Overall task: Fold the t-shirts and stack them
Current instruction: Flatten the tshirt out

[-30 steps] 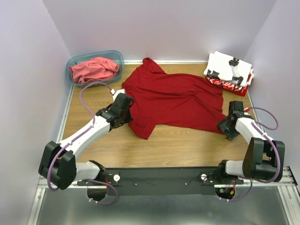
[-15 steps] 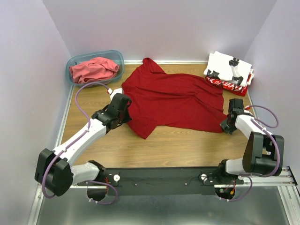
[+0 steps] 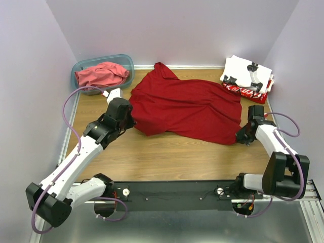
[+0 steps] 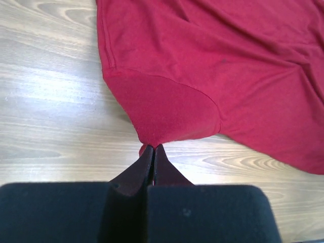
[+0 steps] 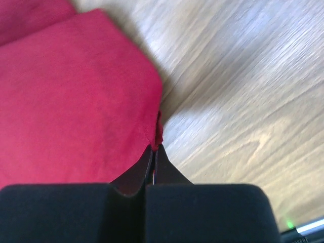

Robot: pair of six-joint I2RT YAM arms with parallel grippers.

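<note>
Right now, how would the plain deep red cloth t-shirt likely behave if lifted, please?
The deep red t-shirt probably flops: creased cloth should sag between the left hand and right hand pinching its edges. Likely light, judging by fine wrinkles.

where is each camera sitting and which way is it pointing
top external: fixed above and behind the arms, looking down and forward over the table; both arms show, bases at the bottom, flanking the deep red t-shirt.
left wrist: on the left arm's wrist, looking along the left gripper, shut on the shirt's edge.
right wrist: on the right arm's wrist, looking along the right gripper, shut on a shirt corner.
shared: both wrist views show that shirt on the wood, from opposite ends.
</note>
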